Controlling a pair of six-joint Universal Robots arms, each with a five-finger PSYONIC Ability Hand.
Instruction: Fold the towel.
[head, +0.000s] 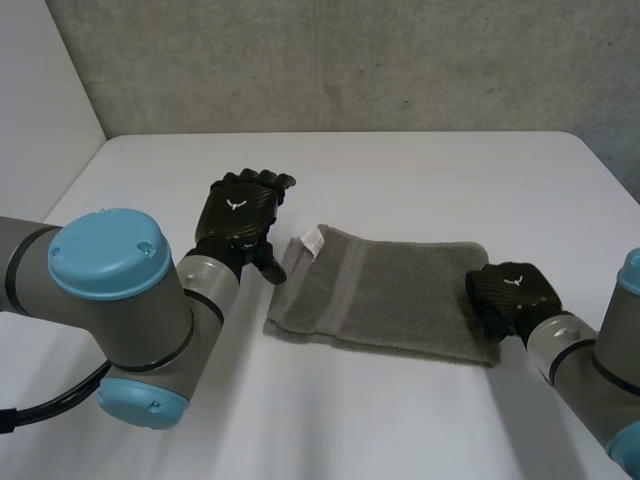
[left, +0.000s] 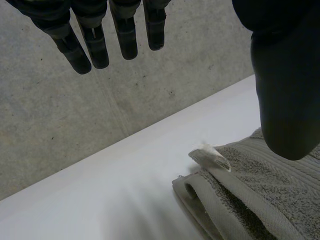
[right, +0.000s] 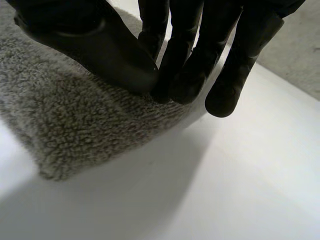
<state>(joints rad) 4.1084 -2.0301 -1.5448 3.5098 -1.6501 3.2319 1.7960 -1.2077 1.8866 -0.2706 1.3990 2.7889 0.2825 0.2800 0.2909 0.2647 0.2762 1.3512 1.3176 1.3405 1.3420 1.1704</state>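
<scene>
A grey towel (head: 390, 290) lies folded in the middle of the white table (head: 400, 170), with a white label (head: 312, 240) at its left end. My left hand (head: 240, 215) hovers just off that left end, fingers (left: 95, 45) straight and spread, holding nothing. Its thumb (left: 285, 100) hangs over the towel (left: 270, 200) near the label (left: 210, 155). At the towel's right end, my right hand (head: 510, 290) pinches the edge. In the right wrist view the thumb and fingers (right: 185, 75) close on the towel (right: 75, 125), whose corner stands slightly off the table.
A concrete wall (head: 350, 60) runs behind the table's far edge. Bare table surface lies in front of the towel and beyond it.
</scene>
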